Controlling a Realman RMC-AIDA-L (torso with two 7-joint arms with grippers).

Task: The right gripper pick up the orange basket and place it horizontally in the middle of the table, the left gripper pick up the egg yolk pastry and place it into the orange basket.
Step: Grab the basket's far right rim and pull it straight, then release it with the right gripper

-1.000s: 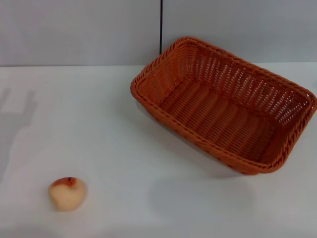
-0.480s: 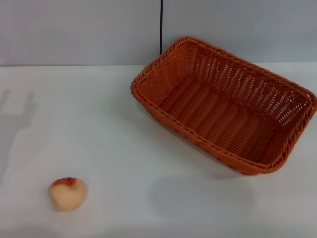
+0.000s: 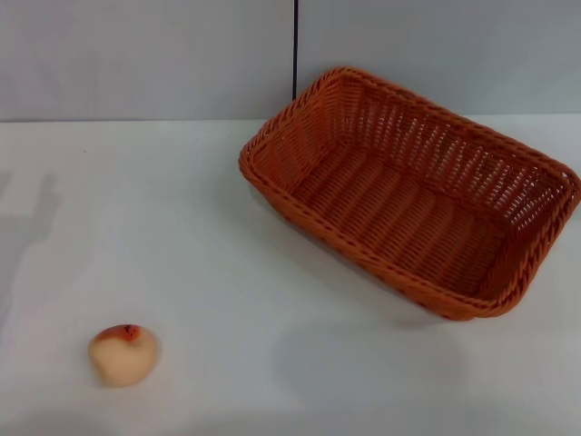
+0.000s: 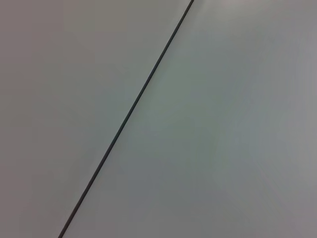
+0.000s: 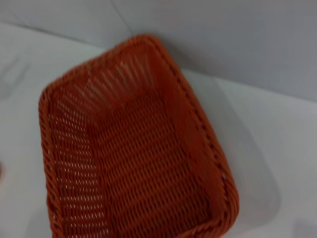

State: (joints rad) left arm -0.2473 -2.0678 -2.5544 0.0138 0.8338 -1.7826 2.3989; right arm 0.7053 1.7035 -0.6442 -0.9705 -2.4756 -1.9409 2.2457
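Orange basket [image 3: 408, 195], woven and rectangular, sits askew; round pastry [image 3: 123, 354] apart; neither tool visible.

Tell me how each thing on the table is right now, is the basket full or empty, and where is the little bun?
orange basket: empty, right way up, sitting askew on the table's far right side.
egg yolk pastry: lying alone on the table near the front left, outside the basket, nothing touching it.
table: white, holds just these two things.
left pincer and right pincer: neither is in view.
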